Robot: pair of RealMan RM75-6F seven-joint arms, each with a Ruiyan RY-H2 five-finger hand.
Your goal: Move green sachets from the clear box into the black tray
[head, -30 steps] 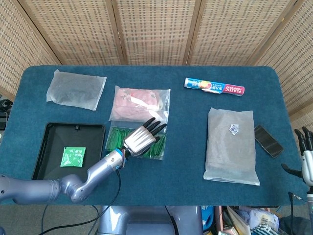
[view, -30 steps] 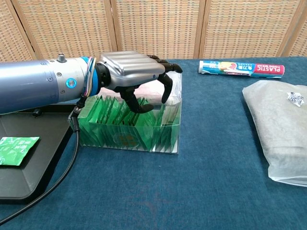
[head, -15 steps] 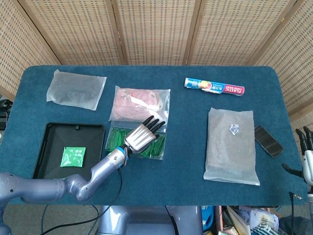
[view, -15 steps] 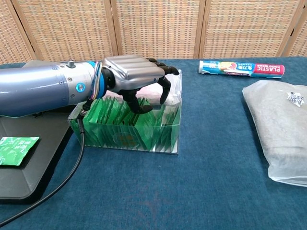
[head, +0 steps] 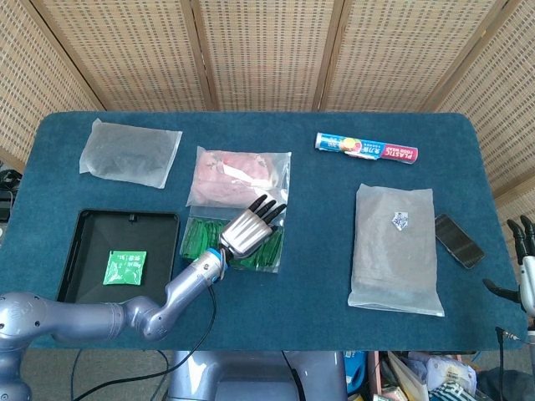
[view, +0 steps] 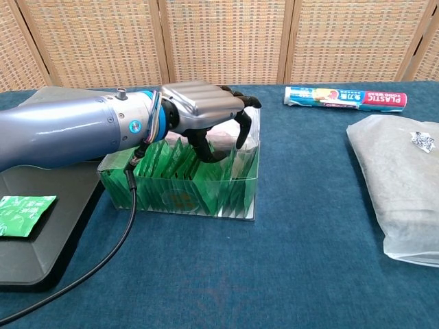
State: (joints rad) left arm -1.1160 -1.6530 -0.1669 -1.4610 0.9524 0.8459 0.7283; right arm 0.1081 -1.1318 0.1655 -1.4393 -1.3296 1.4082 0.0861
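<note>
Spread across the blue desk (head: 318, 251), largest first: a grey padded bag (head: 394, 248) toward the right edge, a pale bag (head: 130, 154) near the far left corner, a pink-filled bag (head: 240, 175) at mid-desk, and a roll of plastic wrap (head: 366, 148) near the far edge. Set by the near left edge, the black tray (head: 84, 230) with one green sachet (head: 124, 267) already in it. Just right of the tray, the clear box (view: 180, 199), packed with upright green sachets (view: 206, 184).

Poised over that box, the left hand (view: 206, 113), fingers (view: 243, 129) curled down among the packet tops, thumb beneath; nothing clearly pinched yet. Parked off the near right corner, the right hand (head: 523, 276), fingers apart, idle.

Step in hand, by the look of it: reaching in for a second sachet. Called for next: closing thumb and fingers on a single packet, lifting it free of its neighbours, then carrying it left to the tray.
</note>
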